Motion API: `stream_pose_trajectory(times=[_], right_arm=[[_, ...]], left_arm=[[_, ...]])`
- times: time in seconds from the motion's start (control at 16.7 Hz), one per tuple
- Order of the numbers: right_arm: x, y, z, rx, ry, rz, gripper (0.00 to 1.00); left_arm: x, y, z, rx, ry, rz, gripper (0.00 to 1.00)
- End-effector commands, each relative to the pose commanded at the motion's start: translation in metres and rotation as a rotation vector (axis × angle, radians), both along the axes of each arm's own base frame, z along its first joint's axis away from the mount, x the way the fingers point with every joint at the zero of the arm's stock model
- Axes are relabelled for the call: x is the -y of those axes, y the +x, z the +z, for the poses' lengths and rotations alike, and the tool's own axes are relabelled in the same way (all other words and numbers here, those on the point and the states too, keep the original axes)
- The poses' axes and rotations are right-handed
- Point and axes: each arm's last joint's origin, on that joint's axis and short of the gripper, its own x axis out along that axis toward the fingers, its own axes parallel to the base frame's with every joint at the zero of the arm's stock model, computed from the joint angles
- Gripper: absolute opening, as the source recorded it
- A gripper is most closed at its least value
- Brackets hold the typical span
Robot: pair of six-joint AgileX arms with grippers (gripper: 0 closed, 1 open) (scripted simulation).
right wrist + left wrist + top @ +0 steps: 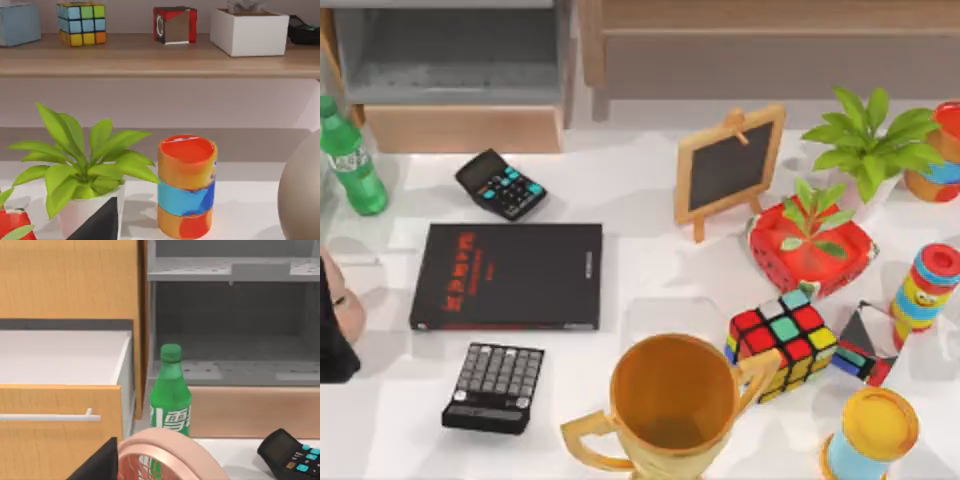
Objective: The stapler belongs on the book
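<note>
From above I see the book (508, 276) flat on the counter (620, 215), left of centre, nothing on it. My left wrist view adds the green bottle (170, 390). I cannot tell either claw's state.

Trophy cup (670, 410) base cut off at bottom edge; book (510, 275) lettering illegible.

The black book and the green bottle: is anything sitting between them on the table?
In the top view, the stretch from the book up to the green bottle is bare white table. The small calculator sits off to the side, behind the book.
</note>
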Motion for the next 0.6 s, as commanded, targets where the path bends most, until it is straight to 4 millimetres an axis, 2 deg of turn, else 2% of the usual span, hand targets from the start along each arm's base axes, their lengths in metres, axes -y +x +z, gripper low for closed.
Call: stream_pose_trajectory(times=[0.18,0.3,0.48,0.6], right_arm=[[0.000,0.000,0.000,0.000,0.000,0.000,1.00],[0.000,0.000,0.000,0.000,0.000,0.000,1.00],[0.000,0.000,0.000,0.000,0.000,0.000,1.00],[0.000,0.000,0.000,0.000,0.000,0.000,1.00]], left_arm=[[0.000,0.000,0.002,-0.004,0.000,0.001,1.00],[-0.001,0.000,0.010,-0.028,0.003,0.007,1.00],[-0.003,0.004,0.035,-0.104,0.009,0.025,1.00],[-0.006,0.011,0.059,-0.177,0.013,0.041,1.00]])
